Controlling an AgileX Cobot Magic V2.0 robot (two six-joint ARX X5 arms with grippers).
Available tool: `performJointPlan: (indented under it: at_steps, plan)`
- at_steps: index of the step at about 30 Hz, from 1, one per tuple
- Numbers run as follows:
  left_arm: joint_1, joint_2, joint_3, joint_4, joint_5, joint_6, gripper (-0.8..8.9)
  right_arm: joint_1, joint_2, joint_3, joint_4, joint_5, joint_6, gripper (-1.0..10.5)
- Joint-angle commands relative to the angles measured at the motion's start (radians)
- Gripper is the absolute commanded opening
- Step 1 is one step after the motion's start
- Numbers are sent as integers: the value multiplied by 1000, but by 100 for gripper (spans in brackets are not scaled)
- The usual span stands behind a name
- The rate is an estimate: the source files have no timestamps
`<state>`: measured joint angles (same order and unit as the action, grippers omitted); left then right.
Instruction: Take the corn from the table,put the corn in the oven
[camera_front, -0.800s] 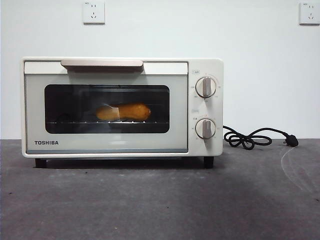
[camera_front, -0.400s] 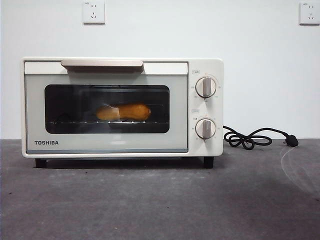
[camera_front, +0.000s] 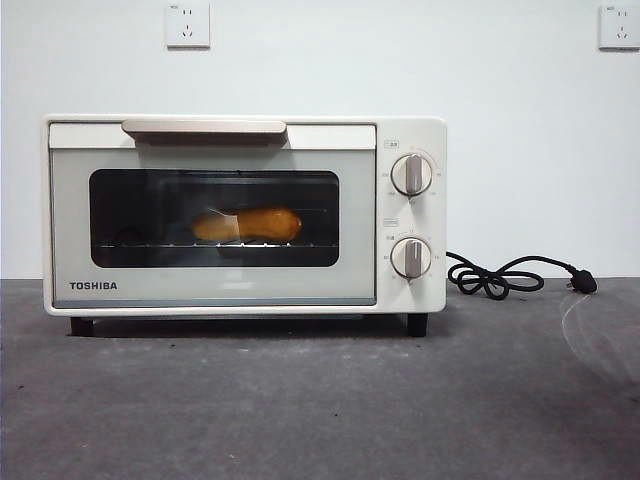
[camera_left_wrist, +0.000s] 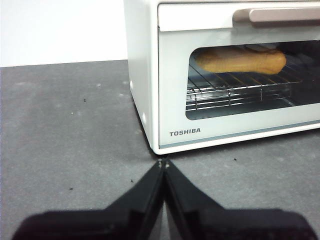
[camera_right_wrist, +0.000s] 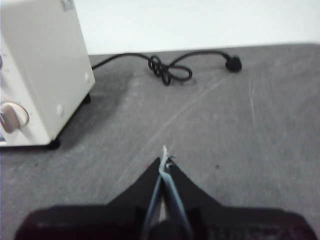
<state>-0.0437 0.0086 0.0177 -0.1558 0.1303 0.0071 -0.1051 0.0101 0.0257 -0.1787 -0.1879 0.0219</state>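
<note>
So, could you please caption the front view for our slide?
Corn resting on the rack inside the closed oven on the table.

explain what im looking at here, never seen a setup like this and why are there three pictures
This is a two-armed robot at a table, filmed by three cameras. The front view looks level across the table at a closed TOSHIBA toaster oven with a corn cob on its rack. Its unplugged power cord lies beside it. The other two views come from cameras on the wrists. The left claw, shut and holding nothing, is near the oven's corner. The right claw, also shut and holding nothing, is over the table beside the oven.
</note>
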Motion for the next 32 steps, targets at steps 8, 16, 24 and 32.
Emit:
performJointPlan:
  at_steps: [8, 16, 24, 32]
  plan:
    - [-3, 8, -8, 7, 0, 1, -4, 1, -2, -11, 2, 28, 34, 1]
    - [-3, 8, -8, 7, 0, 1, -4, 1, -2, -11, 6, 32, 0, 1]
    - [-3, 7, -8, 7, 0, 1, -4, 1, -1, -11, 8, 32, 0, 1]
    - [-3, 8, -8, 7, 0, 1, -4, 1, -1, -11, 8, 32, 0, 1]
